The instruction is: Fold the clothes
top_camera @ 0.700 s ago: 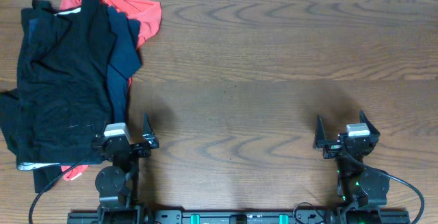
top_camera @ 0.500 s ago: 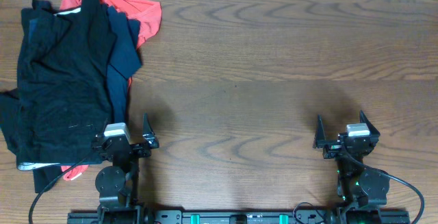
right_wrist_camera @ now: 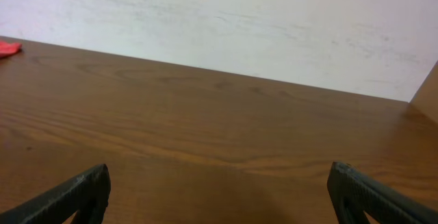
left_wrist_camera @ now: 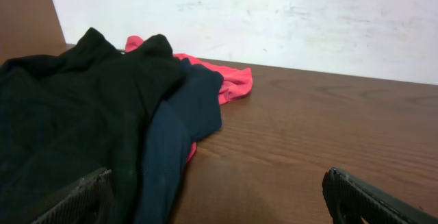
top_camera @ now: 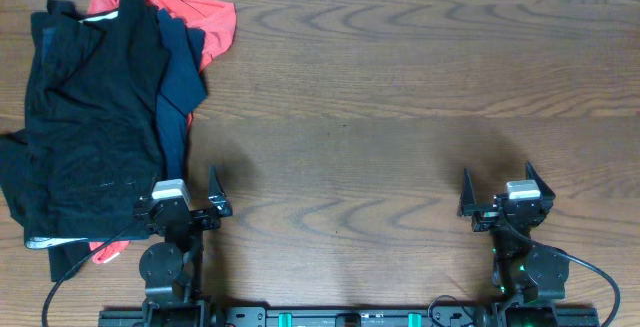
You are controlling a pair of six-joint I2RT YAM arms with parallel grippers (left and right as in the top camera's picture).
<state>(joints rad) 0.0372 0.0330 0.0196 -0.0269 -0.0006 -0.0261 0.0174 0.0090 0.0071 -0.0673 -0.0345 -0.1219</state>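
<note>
The clothes lie in a loose pile at the table's far left. A large black garment (top_camera: pixel 90 117) is on top, a navy one (top_camera: pixel 182 87) sticks out at its right edge, and a coral-red one (top_camera: pixel 208 22) shows at the back. My left gripper (top_camera: pixel 180 189) stands open at the pile's near right corner, holding nothing. In the left wrist view its left finger (left_wrist_camera: pixel 75 200) sits over the black cloth (left_wrist_camera: pixel 61 114), beside the navy (left_wrist_camera: pixel 185 114) and coral-red (left_wrist_camera: pixel 233 80) cloth. My right gripper (top_camera: pixel 497 177) is open over bare wood at the near right, its jaws (right_wrist_camera: pixel 220 190) wide apart.
The brown wooden table (top_camera: pixel 400 87) runs to a white wall (right_wrist_camera: pixel 239 18) at the back. Both arm bases and a black rail (top_camera: pixel 350 317) sit along the near edge. A corner of coral-red cloth (right_wrist_camera: pixel 7 47) shows at the far left of the right wrist view.
</note>
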